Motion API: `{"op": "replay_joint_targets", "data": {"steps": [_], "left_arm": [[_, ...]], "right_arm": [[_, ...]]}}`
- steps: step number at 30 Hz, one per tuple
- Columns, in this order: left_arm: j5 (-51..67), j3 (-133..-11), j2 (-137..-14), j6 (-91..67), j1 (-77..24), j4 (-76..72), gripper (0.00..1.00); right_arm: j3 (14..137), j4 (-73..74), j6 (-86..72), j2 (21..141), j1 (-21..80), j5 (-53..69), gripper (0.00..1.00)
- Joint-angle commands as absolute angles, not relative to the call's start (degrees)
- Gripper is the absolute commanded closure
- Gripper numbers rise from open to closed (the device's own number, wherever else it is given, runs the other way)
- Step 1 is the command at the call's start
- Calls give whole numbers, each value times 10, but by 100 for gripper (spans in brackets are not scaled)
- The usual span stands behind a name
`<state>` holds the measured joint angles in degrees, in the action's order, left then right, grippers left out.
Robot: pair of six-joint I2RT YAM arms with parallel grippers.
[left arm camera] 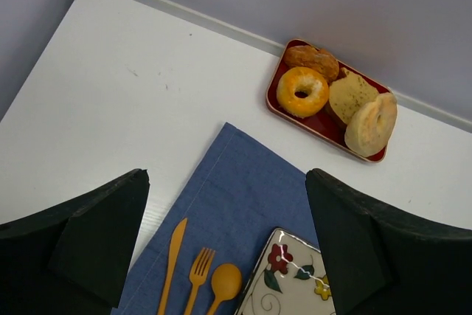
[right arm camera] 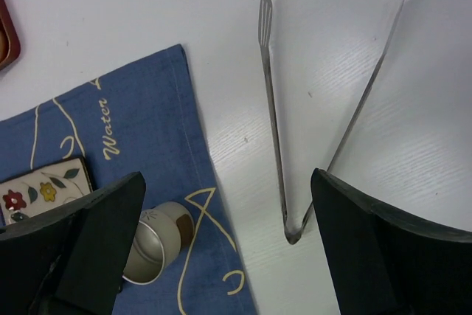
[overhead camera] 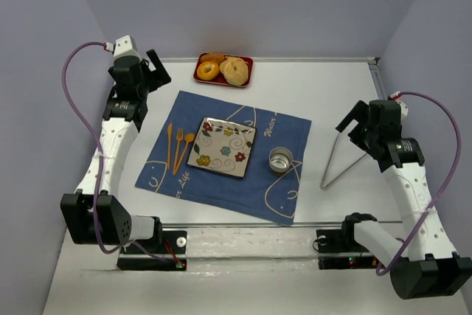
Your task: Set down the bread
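Bread is lying at right end of far tray. Left gripper and right gripper are being held wide open, empty. Bread should be pinched across its rim, donut avoided.

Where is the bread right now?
In the top view, the bread sits in the red tray at the back, right of the donut.

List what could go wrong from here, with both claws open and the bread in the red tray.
1. The bread sits packed against the squarish piece in the red tray, so the left claw may pinch both or drag the tray.
2. The cup stands close beside the plate; a careless drop-off there could knock it.
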<state>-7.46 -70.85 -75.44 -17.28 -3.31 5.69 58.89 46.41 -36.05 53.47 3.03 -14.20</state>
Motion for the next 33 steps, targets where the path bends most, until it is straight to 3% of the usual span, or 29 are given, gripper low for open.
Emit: {"op": "replay_joint_targets", "data": {"steps": [1, 7, 16, 21, 33], "left_arm": [[-62, -723, -756, -168, -33, 24, 1], [-58, -722, -769, -164, -33, 14, 1], [-29, -726, -793, -160, -33, 13, 1], [-6, -729, -809, -161, -32, 11, 1], [29, -728, -807, -165, -30, 4, 1]], "right_arm": [[578, 497, -404, 519, 27, -118, 0], [534, 567, -460, 522, 27, -127, 0], [441, 491, -491, 586, 27, -79, 0], [445, 460, -475, 640, 27, -152, 0], [473, 345, -427, 802, 27, -167, 0]]}}
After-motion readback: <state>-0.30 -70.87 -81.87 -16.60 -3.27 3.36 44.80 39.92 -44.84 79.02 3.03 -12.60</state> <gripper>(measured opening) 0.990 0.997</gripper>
